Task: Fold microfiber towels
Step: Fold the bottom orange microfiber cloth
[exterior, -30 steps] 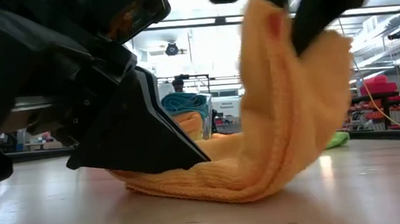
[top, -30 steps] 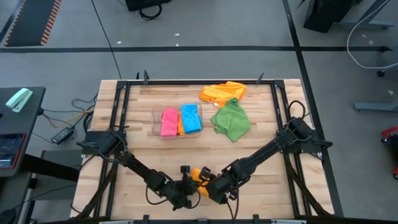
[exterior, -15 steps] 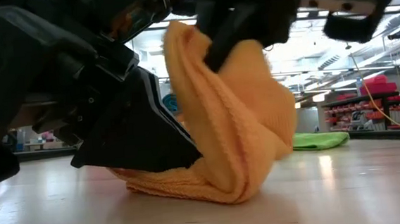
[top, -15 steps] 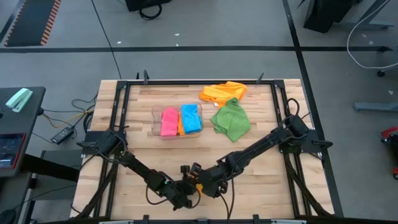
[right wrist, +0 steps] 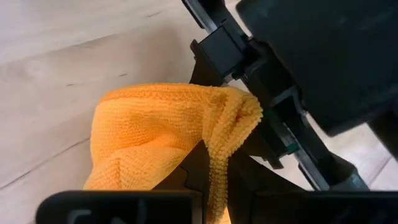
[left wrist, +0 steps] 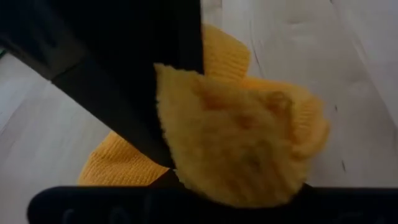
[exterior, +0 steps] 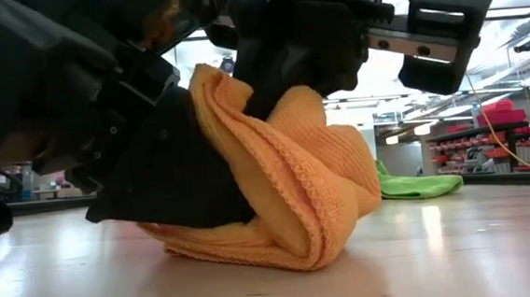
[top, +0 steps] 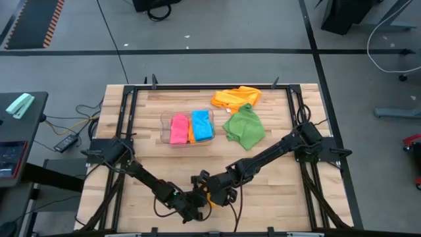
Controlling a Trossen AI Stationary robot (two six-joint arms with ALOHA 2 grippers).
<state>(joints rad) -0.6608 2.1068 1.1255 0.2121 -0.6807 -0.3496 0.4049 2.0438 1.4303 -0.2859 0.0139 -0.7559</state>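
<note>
Two grippers meet at the near edge of the bench, both closed on the same orange towel. We see the left gripper pinning the towel's lower layer against the wood, its dark fingers pressed down on the cloth in the low view. The right gripper pinches an upper edge of that towel and holds it raised and doubled over the lower layer, so the cloth forms a thick rounded fold standing on the bench. In the right wrist view the gripped edge hangs between that arm's fingers, just beside the left arm's housing.

Farther back, near the middle of the bench, we see a clear plastic bin holding a folded pink towel on the left and a folded blue towel on the right, with a sliver of orange between them. To the right of the bin lies a crumpled green towel, and touching its far side is a loose orange-yellow towel.
</note>
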